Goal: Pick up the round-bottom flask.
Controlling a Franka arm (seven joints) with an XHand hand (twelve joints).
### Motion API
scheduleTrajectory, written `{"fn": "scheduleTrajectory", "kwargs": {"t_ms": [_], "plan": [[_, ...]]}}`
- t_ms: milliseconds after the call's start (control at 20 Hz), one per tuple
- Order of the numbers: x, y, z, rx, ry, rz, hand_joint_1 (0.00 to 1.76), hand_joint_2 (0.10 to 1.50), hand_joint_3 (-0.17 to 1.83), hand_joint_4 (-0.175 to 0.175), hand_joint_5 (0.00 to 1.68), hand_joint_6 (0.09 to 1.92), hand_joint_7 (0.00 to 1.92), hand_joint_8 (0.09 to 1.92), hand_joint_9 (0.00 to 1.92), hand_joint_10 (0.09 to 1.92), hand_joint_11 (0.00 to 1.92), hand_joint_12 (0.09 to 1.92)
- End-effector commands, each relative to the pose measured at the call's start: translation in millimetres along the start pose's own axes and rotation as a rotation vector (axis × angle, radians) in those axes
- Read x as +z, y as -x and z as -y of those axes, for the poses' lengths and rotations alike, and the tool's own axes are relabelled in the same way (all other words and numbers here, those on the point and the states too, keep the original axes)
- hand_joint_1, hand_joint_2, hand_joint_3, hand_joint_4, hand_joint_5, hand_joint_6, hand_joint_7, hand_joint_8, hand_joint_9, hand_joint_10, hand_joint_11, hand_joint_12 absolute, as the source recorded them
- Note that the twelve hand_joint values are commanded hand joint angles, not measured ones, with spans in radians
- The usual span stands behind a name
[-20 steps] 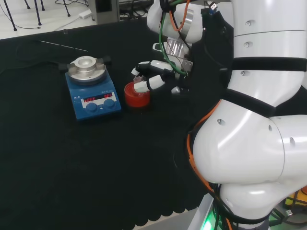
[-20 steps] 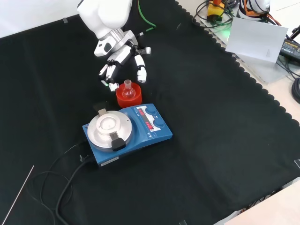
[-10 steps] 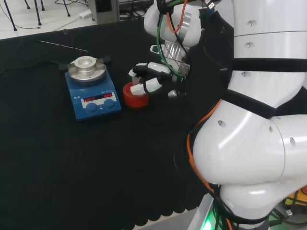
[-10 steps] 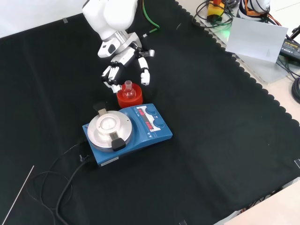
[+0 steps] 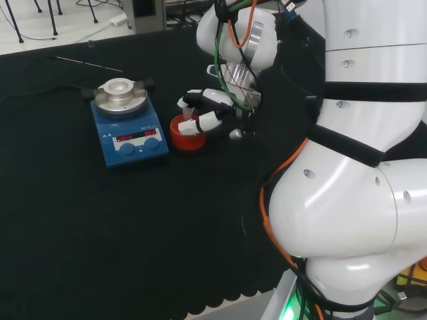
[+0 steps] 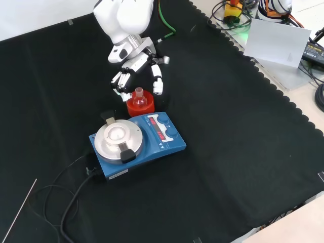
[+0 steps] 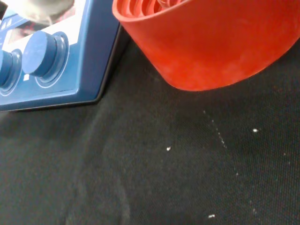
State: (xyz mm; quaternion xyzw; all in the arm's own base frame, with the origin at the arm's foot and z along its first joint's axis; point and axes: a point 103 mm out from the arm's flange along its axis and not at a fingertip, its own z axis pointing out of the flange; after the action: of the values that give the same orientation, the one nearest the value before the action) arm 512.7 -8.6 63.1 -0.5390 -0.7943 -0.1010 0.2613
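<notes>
The flask (image 6: 138, 97) sat upright in the red stand (image 6: 138, 105), its neck standing up out of the ring. In the front view the stand lay just beyond the stirrer (image 6: 136, 141), nearly touching the blue case. The hand (image 6: 137, 70) hung just beyond the stand, its fingers (image 6: 120, 84) and thumb (image 6: 157, 84) spread and part-curled to either side of the neck, closed on nothing; from these views I could not tell whether any fingertip touched the glass.

In the head view the hand (image 5: 207, 110) reached over the stand (image 5: 187, 134) from the side away from the stirrer (image 5: 127, 124). In the wrist view the stand (image 7: 206, 42) sat close beside the stirrer's knobs (image 7: 42, 56).

To do the grasp well, the fingers and thumb would likely need to close evenly round the neck, meeting it from both sides so that the flask is not tipped in the stand. The lift should probably go straight up out of the stand, since a sideways pull could drag the stand against the stirrer. Smooth clear glass may slip, so a hold low on the neck seems safer.
</notes>
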Motion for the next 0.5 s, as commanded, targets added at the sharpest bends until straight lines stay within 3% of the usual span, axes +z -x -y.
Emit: {"fn": "scheduleTrajectory", "kwargs": {"t_ms": [50,500], "plan": [[-6.1,-4.6,-2.7,0.009,0.057,0.016,0.71,0.65,0.24,-0.079,0.52,0.93,0.5,0.76,0.56,0.9,0.05,1.51],[-8.2,-11.2,-5.5,0.008,0.098,0.024,0.75,0.67,0.25,-0.052,0.82,1.02,0.64,0.74,0.67,0.86,0.13,1.49]]}}
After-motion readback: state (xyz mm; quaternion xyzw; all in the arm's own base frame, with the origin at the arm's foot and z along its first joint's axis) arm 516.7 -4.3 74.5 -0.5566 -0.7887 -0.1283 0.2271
